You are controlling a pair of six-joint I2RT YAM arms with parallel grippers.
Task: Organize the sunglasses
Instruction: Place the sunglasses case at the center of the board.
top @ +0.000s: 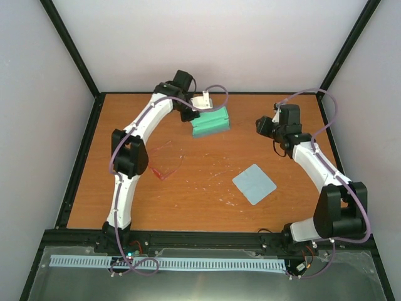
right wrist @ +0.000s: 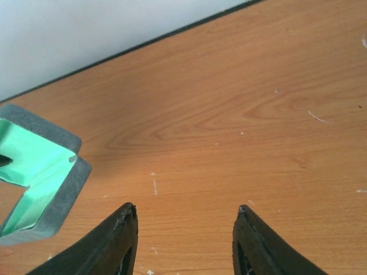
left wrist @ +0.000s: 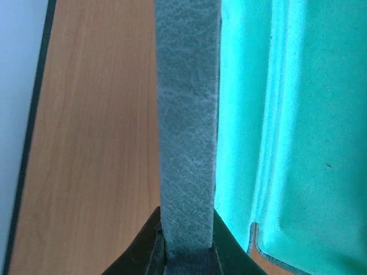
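Observation:
The sunglasses (top: 168, 160), see-through red with thin arms, lie on the table just right of my left arm's elbow. The case (top: 210, 121) stands open at the back, showing its green lining (left wrist: 287, 114). My left gripper (top: 200, 104) is at the case's far left end, shut on its grey edge (left wrist: 186, 143), which runs straight up from between the jaws of this gripper (left wrist: 186, 232). My right gripper (top: 262, 125) hovers to the right of the case, open and empty (right wrist: 186, 215). One corner of the case (right wrist: 40, 166) shows at the left of the right wrist view.
A pale blue square cloth (top: 254, 184) lies flat on the table right of centre. A black frame rail (top: 75, 182) borders the table on the left, with grey walls close behind and to both sides.

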